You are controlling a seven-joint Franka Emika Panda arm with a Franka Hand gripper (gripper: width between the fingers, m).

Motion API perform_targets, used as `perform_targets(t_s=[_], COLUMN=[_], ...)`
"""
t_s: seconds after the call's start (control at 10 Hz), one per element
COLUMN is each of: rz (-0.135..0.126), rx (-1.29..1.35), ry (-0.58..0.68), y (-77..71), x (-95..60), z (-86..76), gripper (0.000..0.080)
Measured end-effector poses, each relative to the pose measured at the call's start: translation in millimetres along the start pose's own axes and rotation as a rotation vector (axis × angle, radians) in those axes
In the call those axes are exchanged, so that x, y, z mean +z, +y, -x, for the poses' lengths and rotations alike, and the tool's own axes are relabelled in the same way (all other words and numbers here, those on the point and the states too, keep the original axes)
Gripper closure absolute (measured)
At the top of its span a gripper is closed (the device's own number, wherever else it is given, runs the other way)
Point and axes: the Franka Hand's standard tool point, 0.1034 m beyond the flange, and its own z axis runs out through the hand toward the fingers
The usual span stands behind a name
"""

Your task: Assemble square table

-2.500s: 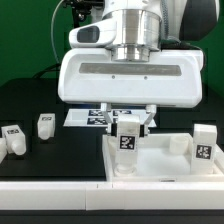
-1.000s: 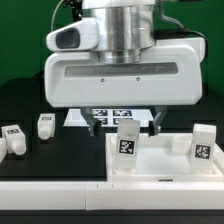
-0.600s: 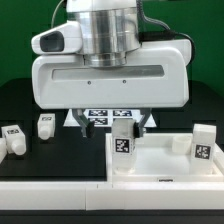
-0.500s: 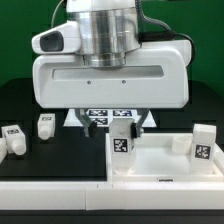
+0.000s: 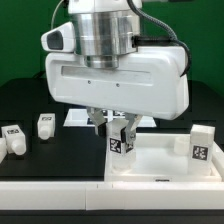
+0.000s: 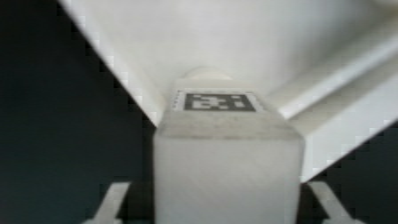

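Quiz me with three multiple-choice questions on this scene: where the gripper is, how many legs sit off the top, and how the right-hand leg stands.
1. The gripper is: A over the marker board; B astride a leg at the table top's corner; C at the exterior view's right edge.
2. Loose legs on the black table: A none; B four; C three.
3. The right-hand leg is: A upright; B on its side; C lifted clear.
Answers: B, it straddles that leg; C, three sit at the exterior view's left; A, it stands on end.
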Motion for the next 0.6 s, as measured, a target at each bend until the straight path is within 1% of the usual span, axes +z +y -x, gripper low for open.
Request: perform_targets(t_s=[0.1, 0.2, 0.3, 0.4, 0.5, 0.6], rz=[-0.006, -0.022, -0.041, -0.051, -0.059, -0.059], rx=[0.147, 0.351, 0.497, 0.613, 0.732, 0.784], ry=[-0.004, -0.01, -0.004, 0.004, 0.014, 0.015], y=[-0.1, -1.5, -5.4, -6.3, -5.7, -5.2], x=[0.7, 1.3, 2.1, 2.4, 2.4, 2.4], z=[-0.8, -0.6, 1.4, 4.4, 5.4, 5.5], gripper=[0.0515, 0.0515, 0.0515, 0.0515, 0.0515, 0.0515])
